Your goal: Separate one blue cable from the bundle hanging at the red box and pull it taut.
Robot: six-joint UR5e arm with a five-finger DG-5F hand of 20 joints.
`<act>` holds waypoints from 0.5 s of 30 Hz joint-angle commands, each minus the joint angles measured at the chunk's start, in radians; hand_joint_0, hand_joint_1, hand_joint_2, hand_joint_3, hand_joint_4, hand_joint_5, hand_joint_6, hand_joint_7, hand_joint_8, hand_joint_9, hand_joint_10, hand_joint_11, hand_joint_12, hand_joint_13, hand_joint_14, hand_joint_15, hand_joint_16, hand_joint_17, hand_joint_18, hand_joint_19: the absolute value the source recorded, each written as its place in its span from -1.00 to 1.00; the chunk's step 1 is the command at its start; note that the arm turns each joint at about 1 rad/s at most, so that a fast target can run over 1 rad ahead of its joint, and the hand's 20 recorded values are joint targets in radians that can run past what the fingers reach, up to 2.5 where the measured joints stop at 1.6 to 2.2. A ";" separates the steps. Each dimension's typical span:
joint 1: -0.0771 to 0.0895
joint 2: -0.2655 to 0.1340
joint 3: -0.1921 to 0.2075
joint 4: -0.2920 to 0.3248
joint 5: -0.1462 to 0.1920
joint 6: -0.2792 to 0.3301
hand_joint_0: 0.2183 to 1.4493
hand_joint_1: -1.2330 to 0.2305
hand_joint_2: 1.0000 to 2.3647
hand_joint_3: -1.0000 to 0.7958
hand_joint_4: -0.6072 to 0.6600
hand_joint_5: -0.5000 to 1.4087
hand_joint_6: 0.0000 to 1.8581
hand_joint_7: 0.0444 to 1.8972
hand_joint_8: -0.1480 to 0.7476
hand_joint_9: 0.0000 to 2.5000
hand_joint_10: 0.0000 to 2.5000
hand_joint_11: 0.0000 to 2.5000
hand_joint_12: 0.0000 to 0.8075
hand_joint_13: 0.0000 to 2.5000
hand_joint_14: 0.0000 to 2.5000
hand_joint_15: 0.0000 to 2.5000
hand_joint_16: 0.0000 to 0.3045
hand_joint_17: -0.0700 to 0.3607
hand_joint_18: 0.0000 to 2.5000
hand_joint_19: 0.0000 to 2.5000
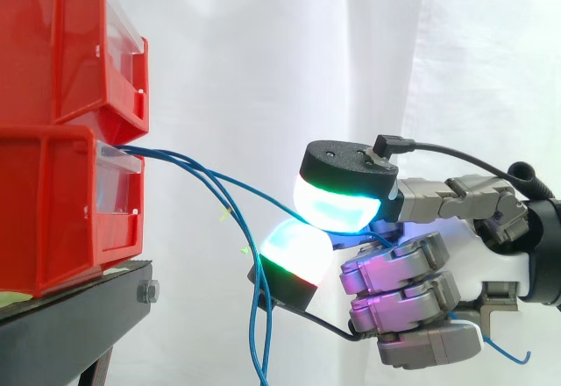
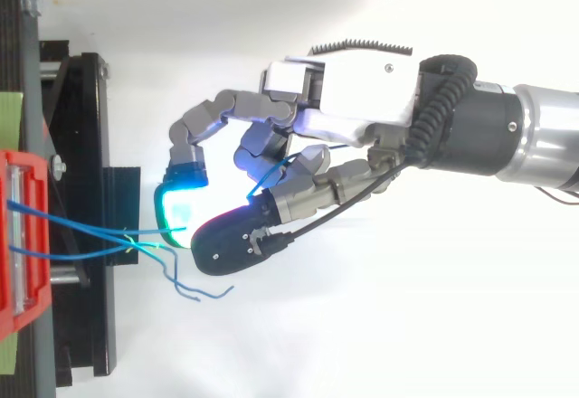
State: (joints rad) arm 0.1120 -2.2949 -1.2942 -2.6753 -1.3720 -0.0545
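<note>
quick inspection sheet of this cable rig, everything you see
surface: black stand carrying the bins
job's things: two red bins stacked; blue cables leave the front of the lower one
clutter: nothing seen
hand: hand beside the lower bin, fingers curled, glowing pads pinching one blue cable
cables: the pinched cable runs almost straight from bin to pads; loose blue cables sag and hang down past the stand
surroundings: white curtain behind
</note>
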 commanded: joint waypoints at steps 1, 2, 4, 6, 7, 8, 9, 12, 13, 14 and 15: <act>0.000 0.000 0.000 0.000 -0.001 -0.001 -0.28 -0.37 -0.97 0.10 0.04 -0.66 -0.09 0.15 0.03 -0.17 0.46 0.18 -0.02 -0.21 1.00 0.16 -0.69 -0.19 0.21 0.15; 0.000 0.000 0.000 0.000 -0.001 -0.001 -0.28 -0.37 -0.97 0.11 0.04 -0.66 -0.09 0.15 0.04 -0.17 0.46 0.17 -0.02 -0.21 1.00 0.14 -0.70 -0.19 0.21 0.15; 0.000 0.000 0.001 0.000 0.001 -0.001 -0.28 -0.37 -0.97 0.10 0.05 -0.66 -0.09 0.15 0.04 -0.17 0.46 0.17 -0.02 -0.21 1.00 0.16 -0.69 -0.19 0.21 0.14; 0.000 0.000 0.000 0.000 0.001 -0.001 -0.28 -0.37 -0.97 0.10 0.04 -0.66 -0.09 0.15 0.05 -0.17 0.46 0.18 -0.02 -0.21 1.00 0.16 -0.69 -0.19 0.21 0.15; 0.000 0.000 0.001 0.000 -0.001 -0.001 -0.28 -0.37 -0.97 0.10 0.04 -0.66 -0.09 0.15 0.04 -0.17 0.46 0.17 -0.04 -0.21 1.00 0.16 -0.70 -0.19 0.21 0.14; 0.000 0.000 0.000 0.000 0.001 -0.001 -0.28 -0.37 -0.97 0.10 0.04 -0.66 -0.09 0.15 0.04 -0.17 0.46 0.18 -0.02 -0.21 1.00 0.16 -0.70 -0.19 0.21 0.14; 0.000 0.000 0.000 0.000 -0.001 -0.001 -0.28 -0.37 -0.97 0.11 0.04 -0.66 -0.09 0.16 0.04 -0.17 0.46 0.18 -0.02 -0.21 1.00 0.16 -0.69 -0.19 0.21 0.13; 0.000 0.000 0.000 0.000 -0.004 0.010 -0.28 -0.37 -0.97 0.11 0.04 -0.66 -0.09 0.15 0.03 -0.17 0.46 0.17 -0.03 -0.21 1.00 0.16 -0.70 -0.19 0.21 0.14; 0.000 0.002 0.001 0.000 -0.004 0.010 -0.27 -0.37 -0.97 0.10 0.04 -0.66 -0.09 0.15 0.03 -0.17 0.46 0.17 -0.04 -0.21 1.00 0.16 -0.69 -0.19 0.21 0.13; 0.000 0.002 0.000 0.000 0.001 0.012 -0.28 -0.37 -0.97 0.11 0.04 -0.66 -0.09 0.15 0.04 -0.17 0.46 0.18 -0.03 -0.21 1.00 0.16 -0.69 -0.19 0.21 0.13; 0.000 0.002 0.000 0.000 0.002 0.015 -0.27 -0.37 -0.97 0.11 0.04 -0.66 -0.09 0.15 0.04 -0.17 0.46 0.18 -0.03 -0.21 1.00 0.16 -0.69 -0.19 0.21 0.13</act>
State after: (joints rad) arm 0.1120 -2.2941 -1.2942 -2.6753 -1.3732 -0.0480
